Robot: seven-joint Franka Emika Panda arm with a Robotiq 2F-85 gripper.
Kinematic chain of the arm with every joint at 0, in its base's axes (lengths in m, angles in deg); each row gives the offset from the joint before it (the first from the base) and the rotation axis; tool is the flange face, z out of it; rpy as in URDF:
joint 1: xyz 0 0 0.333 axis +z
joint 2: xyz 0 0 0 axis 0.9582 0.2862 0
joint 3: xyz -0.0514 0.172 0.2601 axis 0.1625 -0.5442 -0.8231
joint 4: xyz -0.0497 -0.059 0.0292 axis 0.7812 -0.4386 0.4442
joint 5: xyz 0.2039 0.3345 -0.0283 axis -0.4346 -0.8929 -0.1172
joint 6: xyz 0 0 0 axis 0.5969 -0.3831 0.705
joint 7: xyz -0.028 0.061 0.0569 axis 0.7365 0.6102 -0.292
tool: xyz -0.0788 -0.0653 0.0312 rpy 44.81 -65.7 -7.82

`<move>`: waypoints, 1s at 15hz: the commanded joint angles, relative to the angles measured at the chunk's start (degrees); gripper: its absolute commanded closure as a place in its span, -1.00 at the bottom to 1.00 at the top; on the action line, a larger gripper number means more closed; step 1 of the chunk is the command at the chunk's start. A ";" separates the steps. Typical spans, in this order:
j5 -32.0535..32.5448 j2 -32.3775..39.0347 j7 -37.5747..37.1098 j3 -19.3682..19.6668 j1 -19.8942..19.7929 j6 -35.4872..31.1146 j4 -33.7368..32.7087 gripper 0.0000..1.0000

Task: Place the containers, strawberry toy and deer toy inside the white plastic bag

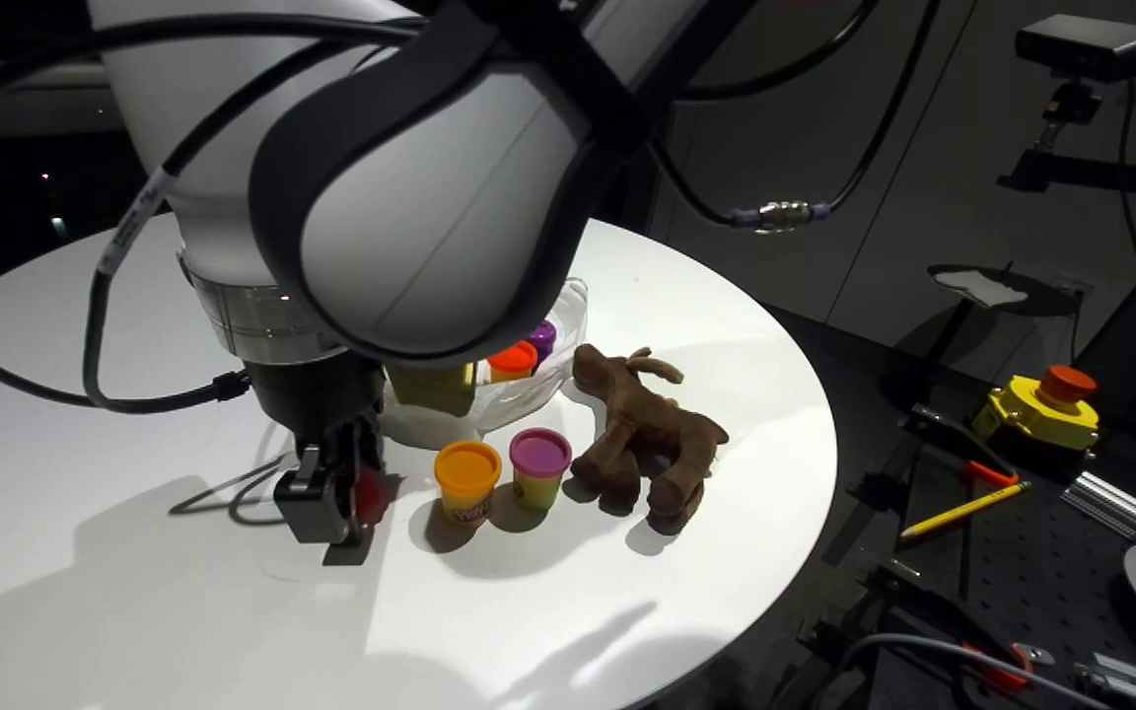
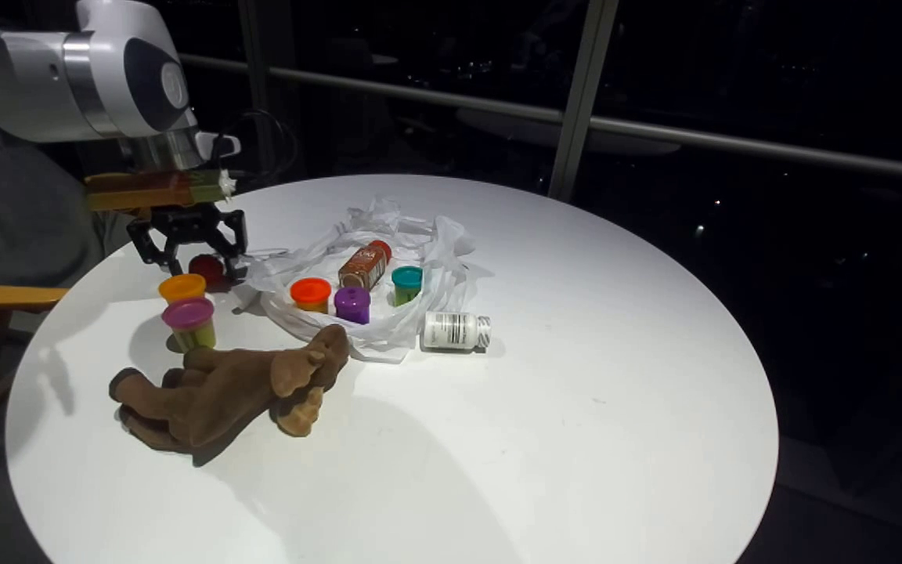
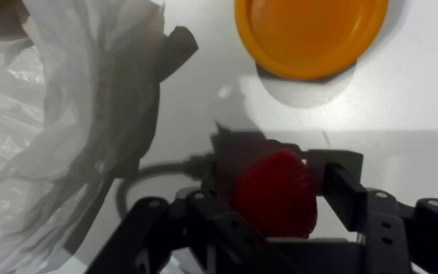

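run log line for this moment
fingers: open; between: strawberry toy; in bag: spice bottle, red-orange tub, purple tub, teal-lidded tub; outside: deer toy, orange-lidded tub, pink-lidded tub, white bottle

wrist view: orange lid cut off | in an exterior view: white bottle label illegible

Free tabletop separates the white plastic bag from the orange-lidded Play-Doh tub, which, with the magenta-lidded tub, stands between pincer and deer toy.

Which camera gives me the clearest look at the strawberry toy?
The wrist view: the strawberry toy shows large there, textured and red, though partly blocked. Both exterior views show it only as a small red patch at the gripper.
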 commanded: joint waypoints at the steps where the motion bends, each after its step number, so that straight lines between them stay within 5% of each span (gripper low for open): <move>1: 0.41 -0.95 -1.05 0.72 0.87 -1.65 -0.48 0.16; 3: 0.95 -2.01 -2.35 1.53 1.43 -2.88 0.47 0.47; 10: 9.87 -10.25 -16.17 12.31 6.72 -1.19 0.91 0.49; 15: 16.61 -11.46 -25.25 16.66 5.36 4.12 -1.48 0.49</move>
